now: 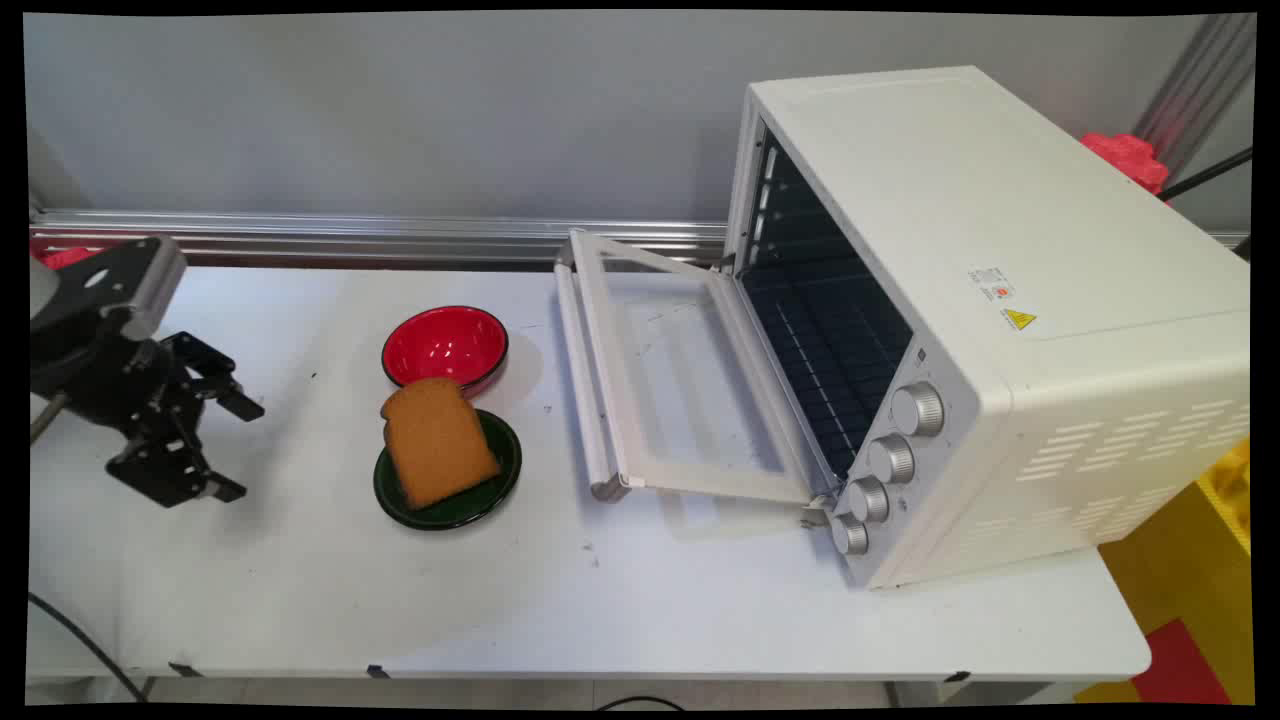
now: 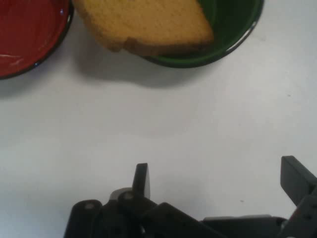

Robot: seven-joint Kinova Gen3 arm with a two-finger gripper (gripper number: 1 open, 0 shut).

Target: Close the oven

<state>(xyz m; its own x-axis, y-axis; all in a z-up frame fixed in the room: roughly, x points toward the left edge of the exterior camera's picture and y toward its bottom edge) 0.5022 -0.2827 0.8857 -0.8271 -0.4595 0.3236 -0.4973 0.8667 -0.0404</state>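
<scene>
Table, main view: white table point(image 1: 300, 590) against a grey wall, with a metal rail along the back edge, is what I see from above.
Oven: a white toaster oven point(image 1: 1000, 320) sits on the right of the table, its glass door point(image 1: 680, 390) dropped fully down toward the plates, the dark inside showing bare.
Plates: left of the oven door lies a green plate point(image 1: 490, 495) with a slice of toast point(image 1: 436, 440) on it, overhanging the rim toward the red bowl point(image 1: 445, 345), which sits just behind it.
Gripper: my gripper point(image 1: 233, 448) hangs low over the table, well left of the green plate, spread wide and carrying nothing.
Hand view: the two fingers point(image 2: 141, 179) rise from the bottom edge, clearly apart, over bare table.
Ahead of the hand: the toast point(image 2: 148, 22) on the green plate point(image 2: 233, 29) is at the top, the red bowl point(image 2: 25, 37) beside it at top left.
Progress: I judge the door is already down; the toast is not picked up and nothing is in the oven.
</scene>
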